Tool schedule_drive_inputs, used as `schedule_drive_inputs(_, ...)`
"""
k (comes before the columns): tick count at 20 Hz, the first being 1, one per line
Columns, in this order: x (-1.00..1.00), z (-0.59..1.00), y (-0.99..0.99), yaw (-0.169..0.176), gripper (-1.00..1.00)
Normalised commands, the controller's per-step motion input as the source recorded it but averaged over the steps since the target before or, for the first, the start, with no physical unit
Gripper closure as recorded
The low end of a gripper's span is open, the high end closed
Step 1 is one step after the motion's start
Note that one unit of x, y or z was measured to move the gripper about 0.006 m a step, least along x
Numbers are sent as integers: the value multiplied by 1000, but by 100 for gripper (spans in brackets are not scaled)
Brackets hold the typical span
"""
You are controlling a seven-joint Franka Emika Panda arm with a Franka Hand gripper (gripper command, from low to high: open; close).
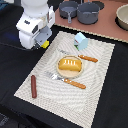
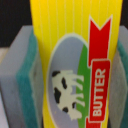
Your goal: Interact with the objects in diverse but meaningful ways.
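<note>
In the wrist view a flat yellow box [image 2: 75, 30] with a cow and a red "BUTTER" label fills the picture, clamped between grey and teal pads [image 2: 20, 80]. My gripper [image 2: 75, 70] is shut on it. In the exterior view my gripper [image 1: 44, 45] holds the yellow box [image 1: 45, 44] above the black cloth just beside the striped placemat at the exterior view's left. An orange-yellow bread loaf [image 1: 69, 64] rests on a small plate mid-mat. A pale blue carton [image 1: 81, 40] stands behind it. A dark red-brown sausage [image 1: 34, 86] lies near the mat's front left.
An orange-handled fork [image 1: 66, 80] lies in front of the plate and a knife [image 1: 83, 57] behind it. Two grey pots [image 1: 88, 12] stand on the brown surface at the back, and a bowl [image 1: 123, 17] shows at the exterior view's right edge.
</note>
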Motion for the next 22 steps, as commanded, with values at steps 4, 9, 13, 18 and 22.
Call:
schedule_drive_inputs(4,-394,-356,0,5,100)
schedule_drive_inputs(9,-371,-342,0,3,100)
schedule_drive_inputs(13,-266,-252,21,0,100)
schedule_drive_inputs(18,-161,-95,108,0,-100)
schedule_drive_inputs(22,-9,352,359,0,-100)
